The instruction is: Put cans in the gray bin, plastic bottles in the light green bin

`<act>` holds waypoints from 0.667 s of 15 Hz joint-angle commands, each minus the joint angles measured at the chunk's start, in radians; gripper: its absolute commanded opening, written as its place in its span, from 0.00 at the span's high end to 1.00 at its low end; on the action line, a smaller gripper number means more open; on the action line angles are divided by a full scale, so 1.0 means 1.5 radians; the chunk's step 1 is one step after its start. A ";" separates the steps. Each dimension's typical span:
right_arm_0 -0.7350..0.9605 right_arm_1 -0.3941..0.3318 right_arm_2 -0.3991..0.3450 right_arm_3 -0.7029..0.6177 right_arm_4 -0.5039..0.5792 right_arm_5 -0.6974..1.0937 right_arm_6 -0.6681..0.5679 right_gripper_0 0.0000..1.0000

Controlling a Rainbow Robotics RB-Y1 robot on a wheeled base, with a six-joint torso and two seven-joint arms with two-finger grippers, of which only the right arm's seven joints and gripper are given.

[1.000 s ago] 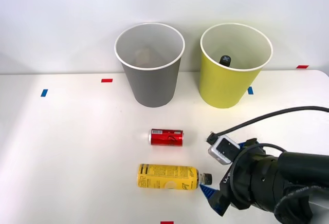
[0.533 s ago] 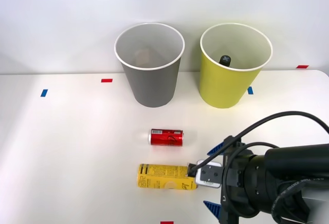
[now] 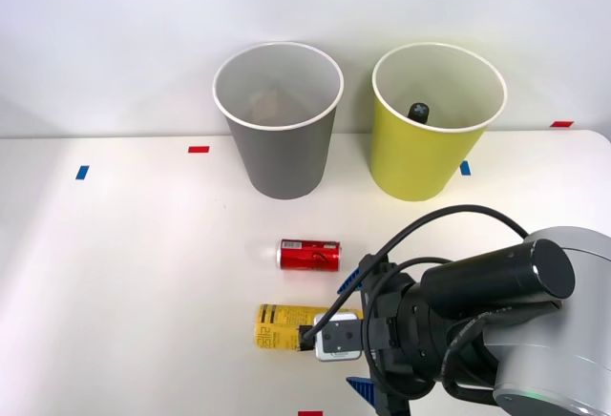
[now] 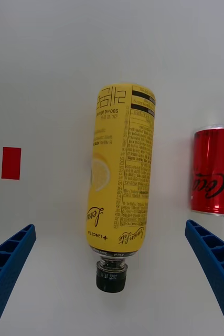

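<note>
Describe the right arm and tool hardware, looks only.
The right arm is bulky, with black rounded housings and a light gray shell on its outer part. A black cable loops over it. A small silver-gray box sits near the wrist. The tool has two blue ribbed fingers.

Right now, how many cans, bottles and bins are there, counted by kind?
Cans: 1, the red can lying on the table.
Bottles: 2, the yellow-labelled bottle on the table and a black-capped bottle inside the light green bin.
Bins: 2, the light green one and the gray bin.
Total: 5.
</note>
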 commanded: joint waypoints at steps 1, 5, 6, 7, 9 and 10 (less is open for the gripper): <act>-0.024 0.006 0.009 0.020 -0.040 0.000 0.008 0.01; -0.056 0.025 0.027 0.067 -0.056 0.000 0.028 0.01; -0.060 0.034 0.034 0.076 -0.056 0.000 0.030 0.01; -0.061 0.049 0.035 0.090 -0.055 0.000 0.033 0.02; -0.079 0.074 0.047 0.118 -0.046 0.000 0.045 0.01; -0.091 0.093 0.058 0.136 -0.037 0.000 0.050 0.01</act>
